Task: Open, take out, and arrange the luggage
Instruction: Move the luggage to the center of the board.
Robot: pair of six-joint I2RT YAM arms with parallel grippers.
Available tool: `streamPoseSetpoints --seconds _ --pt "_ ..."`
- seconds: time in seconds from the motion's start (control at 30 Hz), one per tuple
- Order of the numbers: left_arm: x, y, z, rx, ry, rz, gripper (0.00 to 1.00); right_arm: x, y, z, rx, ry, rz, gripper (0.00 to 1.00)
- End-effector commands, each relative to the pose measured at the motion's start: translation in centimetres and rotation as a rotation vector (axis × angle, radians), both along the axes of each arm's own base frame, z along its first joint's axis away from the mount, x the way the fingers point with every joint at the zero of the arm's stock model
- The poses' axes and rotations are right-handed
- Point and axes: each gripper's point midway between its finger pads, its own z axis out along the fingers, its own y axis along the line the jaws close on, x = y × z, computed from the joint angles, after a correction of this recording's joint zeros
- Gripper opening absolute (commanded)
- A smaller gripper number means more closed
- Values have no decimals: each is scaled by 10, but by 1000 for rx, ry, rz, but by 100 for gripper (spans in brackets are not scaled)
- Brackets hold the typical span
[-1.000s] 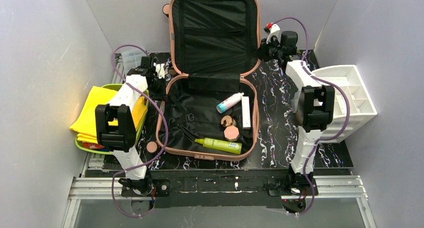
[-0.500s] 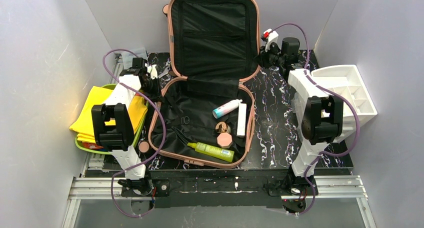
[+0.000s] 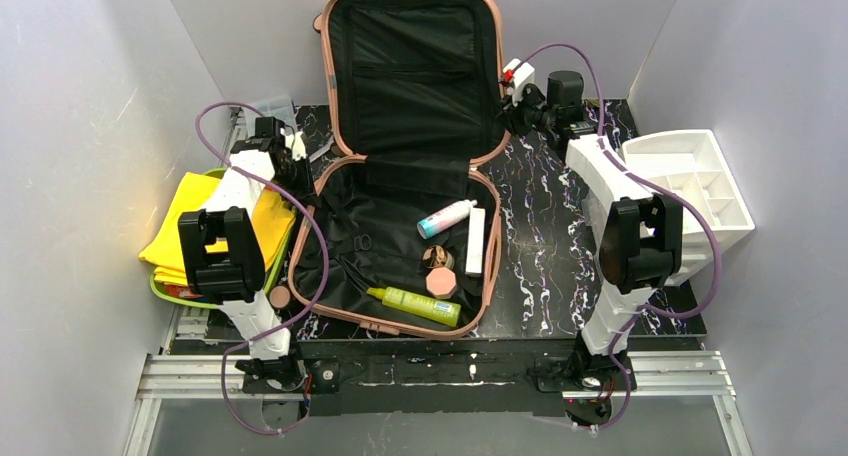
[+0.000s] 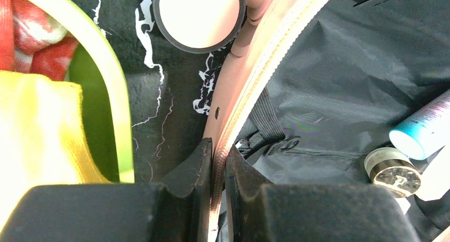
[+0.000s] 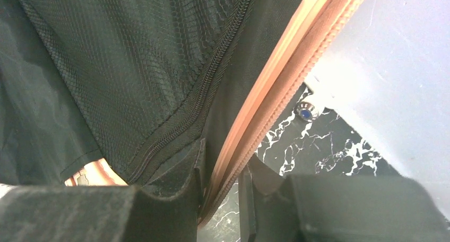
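Note:
The salmon-pink luggage lies open, its lid upright against the back wall and its base flat on the table. In the base lie a teal-capped tube, a white stick, a yellow-green bottle, a pink compact and a round jar. My left gripper is shut on the base's left rim near the hinge, with the rim between its fingers. My right gripper is shut on the lid's right rim, seen pinched in the right wrist view.
A lime-green tray holding a yellow cloth sits left of the luggage. A round pink disc lies between them. A white drawer organizer stands at the right. A clear container is at the back left.
Both grippers have moved left while holding the luggage. The lid and base have slid left toward the green tray, and the items inside moved with them.

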Motion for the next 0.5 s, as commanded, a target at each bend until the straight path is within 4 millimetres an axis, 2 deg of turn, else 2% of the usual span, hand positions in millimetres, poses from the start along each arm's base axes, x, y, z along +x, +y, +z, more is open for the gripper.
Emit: streamPoseSetpoints --seconds 0.0,0.2,0.33,0.47 --pt "-16 73 -48 254 124 156 0 -77 103 48 62 -72 504 1" --pt "-16 72 -47 255 121 155 0 -57 121 54 46 -81 465 1" --pt "-14 75 -45 262 114 163 0 -33 128 56 61 -78 392 1" --pt "-12 79 -45 241 123 218 0 -13 134 47 68 -58 356 1"
